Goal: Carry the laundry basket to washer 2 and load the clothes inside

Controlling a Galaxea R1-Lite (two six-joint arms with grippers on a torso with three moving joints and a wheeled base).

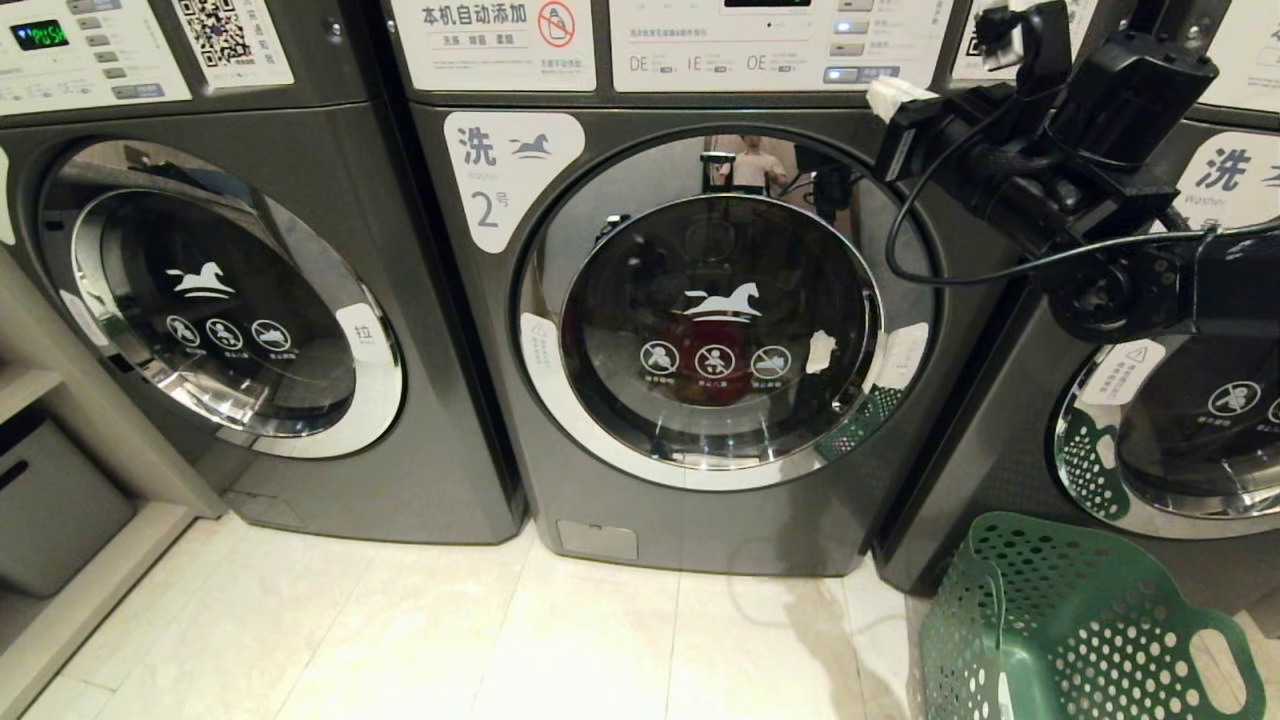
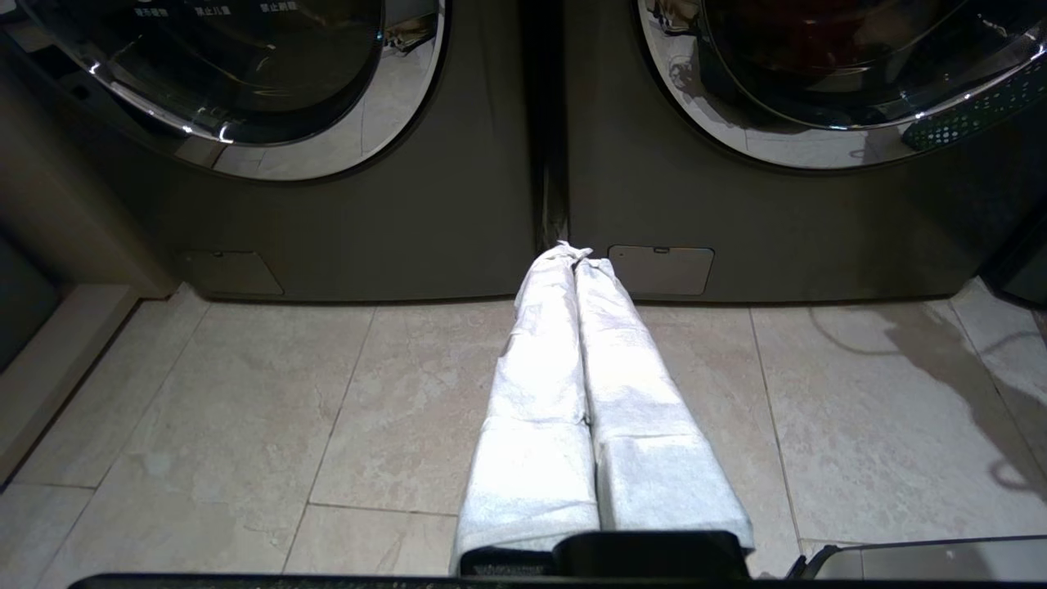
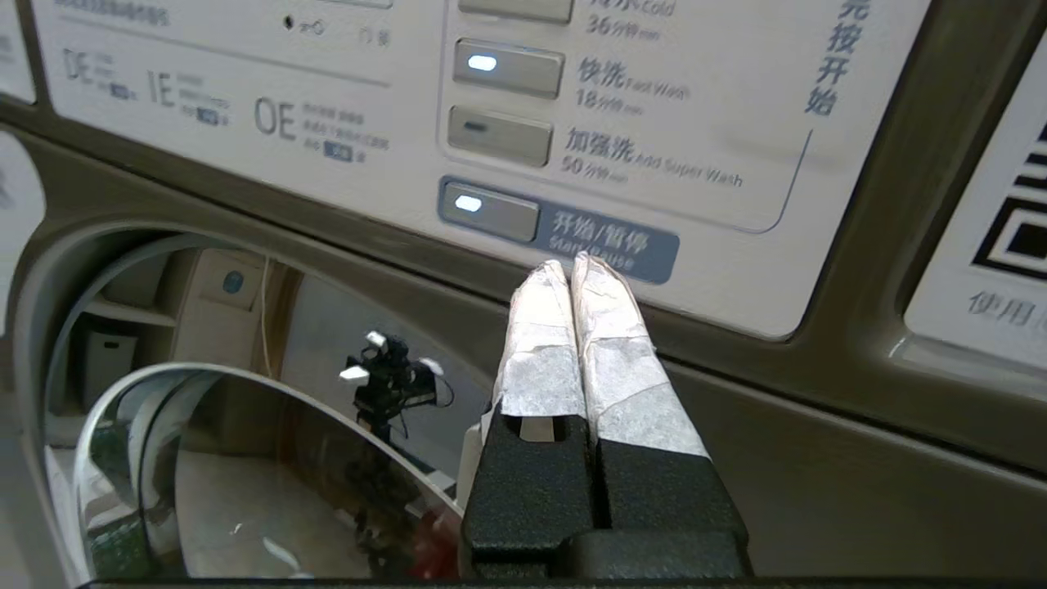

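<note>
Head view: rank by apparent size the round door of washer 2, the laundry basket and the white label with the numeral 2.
1. The round door of washer 2, largest.
2. The laundry basket, smaller as seen; it is cut off by the frame and nearer the camera, so true size is unsure.
3. The white label with the numeral 2, smallest.

Washer 2 (image 1: 480, 400) has a smooth dark grey body with a satin metallic sheen. Its round door (image 1: 720, 320) is dark glossy glass inside a mirror-bright chrome ring. The control panel (image 3: 409, 106) is matt white with smooth grey buttons. The laundry basket (image 1: 1070, 630) is dark green plastic, perforated, slightly shiny. The floor (image 2: 245, 409) is pale polished stone-look tile. The right end effector (image 3: 577, 270) has black textured plastic fingers wrapped in crinkled white tape.
</note>
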